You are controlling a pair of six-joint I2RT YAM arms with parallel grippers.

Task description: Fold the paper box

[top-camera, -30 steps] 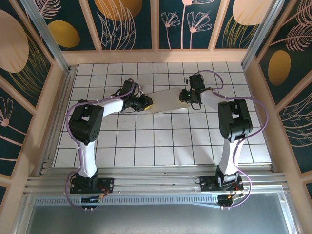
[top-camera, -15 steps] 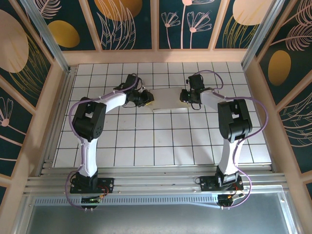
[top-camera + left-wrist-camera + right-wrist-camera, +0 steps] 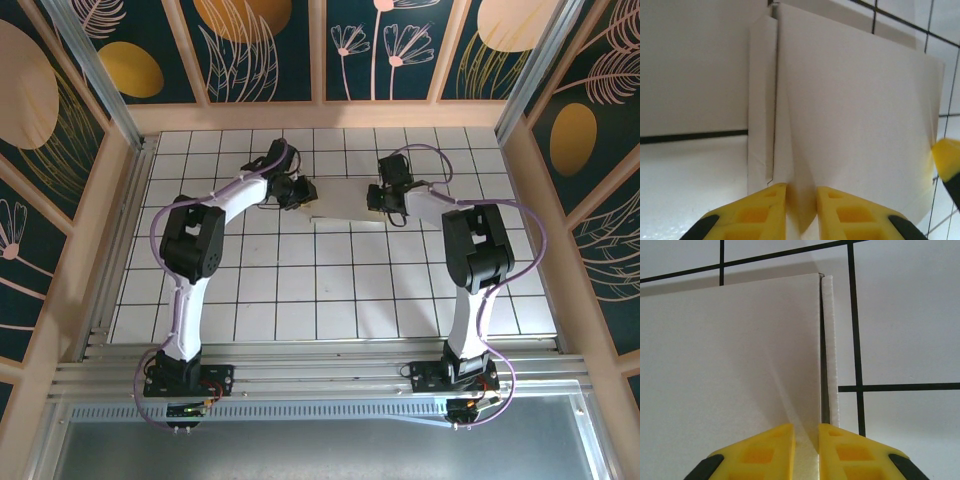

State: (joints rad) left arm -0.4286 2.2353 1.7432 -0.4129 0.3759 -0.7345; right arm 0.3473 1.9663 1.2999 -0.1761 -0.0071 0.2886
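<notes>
Across far tiles [image 3: 300, 290] — paper box [image 3: 345, 206] long axis left-right | left claw [image 3: 302, 194] pinches one end | right claw [image 3: 384, 200] pinches the other

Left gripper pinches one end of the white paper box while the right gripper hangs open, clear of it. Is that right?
Not quite: the right gripper is also shut on the paper box, pinching its edge, as the right wrist view shows. The left gripper does pinch the other end.

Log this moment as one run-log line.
left gripper: shut on paper box, left end | right gripper: shut on its right end | paper box: spans between grippers
</notes>
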